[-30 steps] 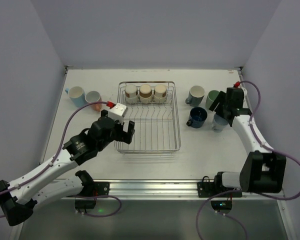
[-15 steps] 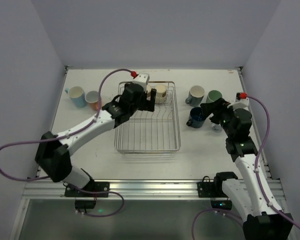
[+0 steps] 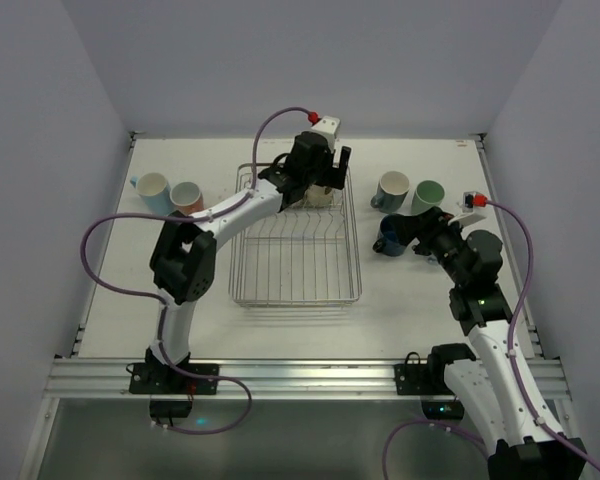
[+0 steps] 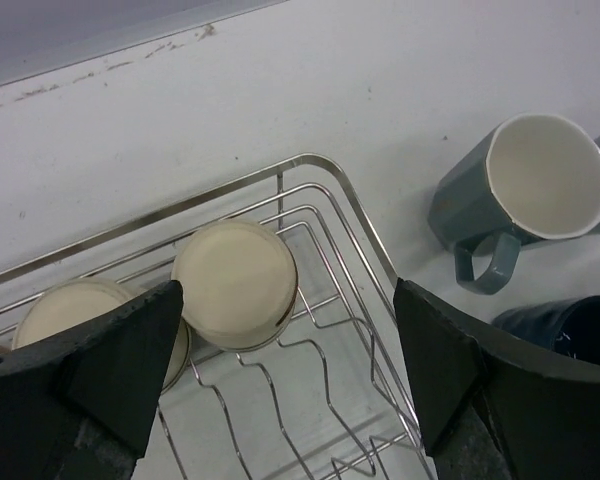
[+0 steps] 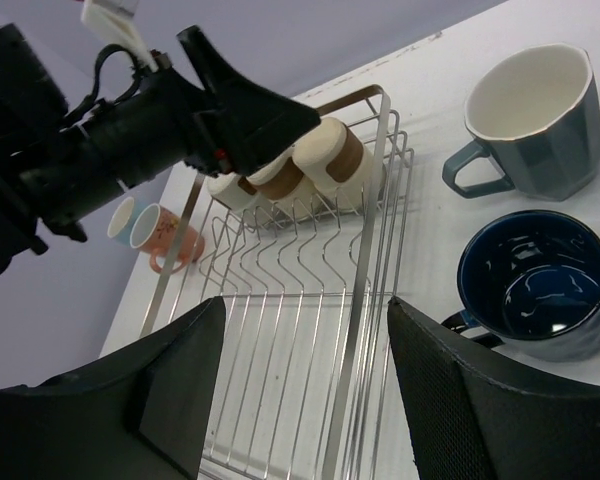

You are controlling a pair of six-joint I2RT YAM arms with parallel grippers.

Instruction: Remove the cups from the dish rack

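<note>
The silver wire dish rack (image 3: 357, 262) stands mid-table. Three cream/tan cups stand upside down at its back; in the top view my left arm hides all but one (image 3: 323, 197). My left gripper (image 3: 318, 185) is open and hovers over them; its wrist view shows two cream bases (image 4: 235, 283) between and under the open fingers (image 4: 130, 360). My right gripper (image 3: 408, 232) is open and empty beside the navy cup (image 3: 388, 240), facing the rack (image 5: 365, 270). The cream cups (image 5: 335, 150) and the left gripper (image 5: 240, 105) show in the right wrist view.
A light blue cup (image 3: 153, 190) and a salmon pink cup (image 3: 187, 197) stand left of the rack. A grey-blue mug (image 3: 392, 190) and a sage green cup (image 3: 427, 195) stand right of it, behind the navy cup (image 5: 540, 280). The back wall is close behind the rack.
My left arm swung from the rack's front left corner to its back, over the cream cups. My right arm drew back from the right-hand cups and turned toward the rack.
</note>
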